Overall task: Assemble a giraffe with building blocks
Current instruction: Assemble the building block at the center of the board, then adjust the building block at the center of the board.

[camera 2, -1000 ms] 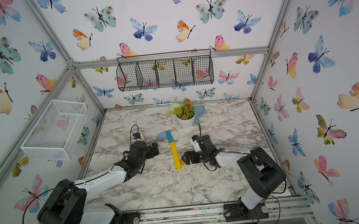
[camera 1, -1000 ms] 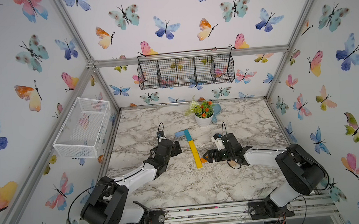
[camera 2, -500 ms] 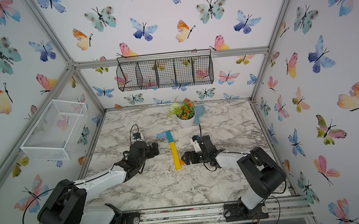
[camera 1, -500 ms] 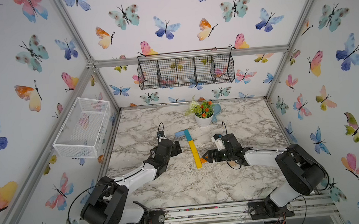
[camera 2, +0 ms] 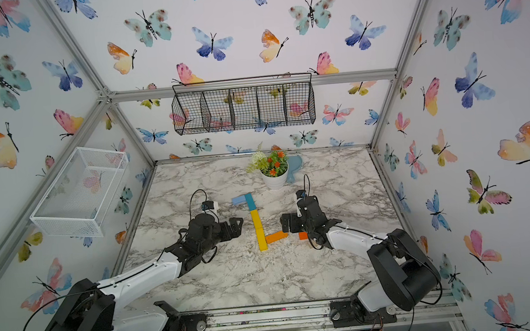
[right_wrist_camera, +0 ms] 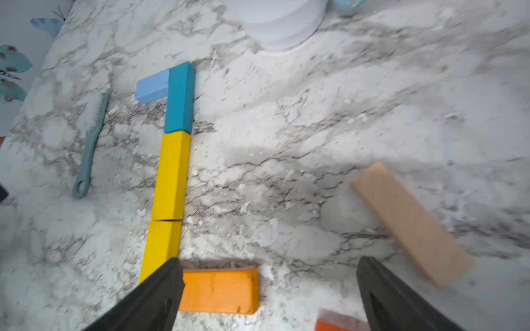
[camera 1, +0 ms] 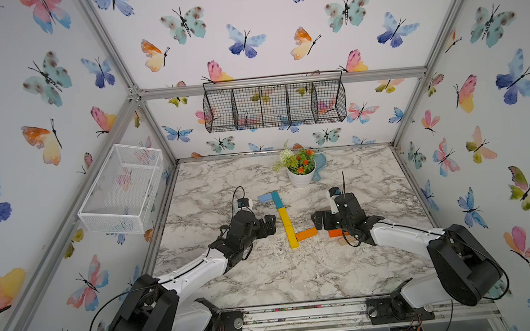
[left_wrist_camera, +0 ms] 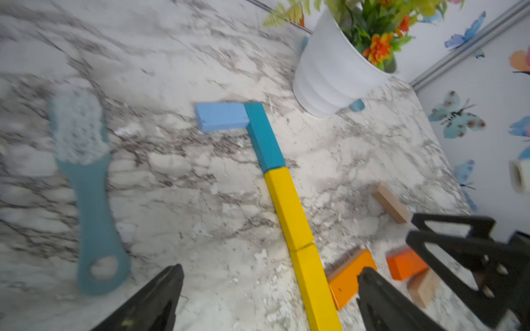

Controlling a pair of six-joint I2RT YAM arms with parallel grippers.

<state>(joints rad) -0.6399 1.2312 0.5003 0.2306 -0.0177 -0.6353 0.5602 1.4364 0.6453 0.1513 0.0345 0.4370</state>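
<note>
We note 2nd orange block [right_wrist_camera: 329,326] cut by frame edge, R wrist view. In a top view R arm [camera 1: 398,238] covers most of a plain-wood block [camera 1: 341,241].

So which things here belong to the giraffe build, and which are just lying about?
Job: light-blue block, teal block, yellow blocks, orange blocks, plain-wood blocks.
Lying about: brush, flower pot, black wire basket, white wire basket.

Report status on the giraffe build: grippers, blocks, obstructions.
Left gripper open, empty; right gripper open at orange block. Head, neck laid; second orange block, wood blocks loose. Brush clear.
</note>
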